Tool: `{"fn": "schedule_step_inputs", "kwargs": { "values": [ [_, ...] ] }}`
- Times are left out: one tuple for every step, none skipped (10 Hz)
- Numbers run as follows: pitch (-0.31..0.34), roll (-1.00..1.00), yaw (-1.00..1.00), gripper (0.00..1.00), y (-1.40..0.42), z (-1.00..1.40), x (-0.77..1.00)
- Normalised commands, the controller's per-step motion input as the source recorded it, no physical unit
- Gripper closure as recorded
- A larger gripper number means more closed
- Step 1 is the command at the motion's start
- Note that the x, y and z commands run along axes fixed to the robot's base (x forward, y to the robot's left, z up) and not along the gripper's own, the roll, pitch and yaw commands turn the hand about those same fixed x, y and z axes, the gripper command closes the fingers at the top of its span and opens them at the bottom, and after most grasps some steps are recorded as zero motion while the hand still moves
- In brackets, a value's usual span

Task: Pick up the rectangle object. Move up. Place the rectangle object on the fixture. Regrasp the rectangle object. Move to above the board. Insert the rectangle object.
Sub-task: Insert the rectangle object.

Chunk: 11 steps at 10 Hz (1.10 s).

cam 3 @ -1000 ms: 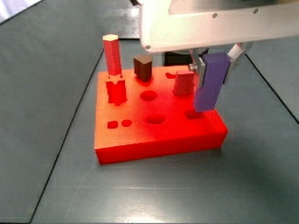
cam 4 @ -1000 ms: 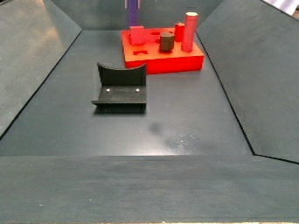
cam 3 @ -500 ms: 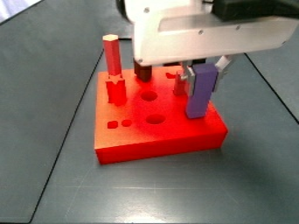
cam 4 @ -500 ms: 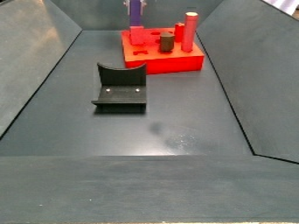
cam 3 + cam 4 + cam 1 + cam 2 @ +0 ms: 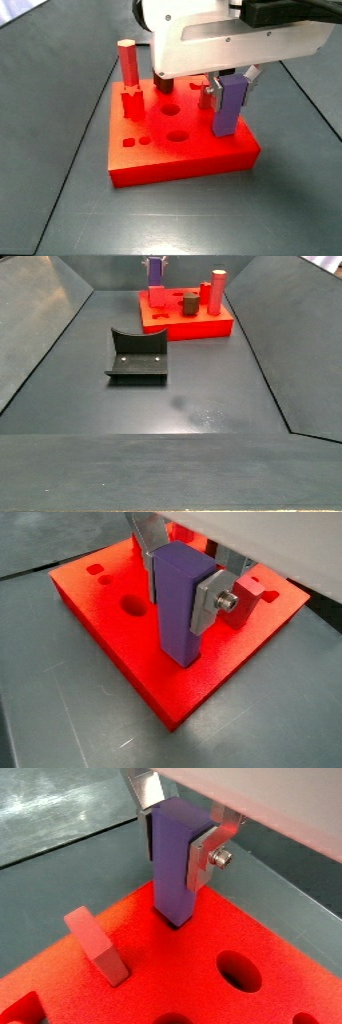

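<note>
A dark grey floor with sloping dark walls holds the scene. The purple block (image 5: 230,106) stands upright over the red board (image 5: 181,145), its lower end meeting the board's top near one corner; in both wrist views (image 5: 179,604) (image 5: 177,863) that end sits at the board's surface, though whether it has entered a hole cannot be told. The gripper (image 5: 178,567) is above the board, its silver fingers (image 5: 201,856) clamped on the block's upper part. Red pegs (image 5: 127,62) and a short dark block (image 5: 190,305) stand elsewhere on the board. The black fixture (image 5: 138,356) sits well apart on the floor.
</note>
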Motion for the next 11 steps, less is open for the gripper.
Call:
{"fn": "schedule_step_inputs", "kwargs": {
  "values": [
    [0.047, 0.01, 0.00, 1.00, 0.11, -0.10, 0.09],
    [0.001, 0.00, 0.00, 1.00, 0.02, -0.14, 0.00],
    [0.000, 0.00, 0.00, 1.00, 0.00, -0.24, 0.00],
    [-0.026, 0.00, -0.03, 1.00, 0.00, -0.37, 0.00],
    [-0.027, 0.00, 0.00, 1.00, 0.00, -0.43, 0.00],
    [-0.004, 0.00, 0.00, 1.00, 0.00, -0.45, 0.00],
    [0.000, 0.04, 0.00, 1.00, 0.00, -0.36, 0.05],
    [0.000, 0.03, 0.00, 1.00, 0.00, -0.36, 0.10],
    [-0.043, 0.00, -0.02, 1.00, 0.00, -0.14, 0.00],
    [-0.070, -0.01, 0.00, 1.00, 0.00, -0.03, 0.00],
    [0.000, 0.00, 0.00, 1.00, 0.00, 0.00, 0.00]
  ]
}}
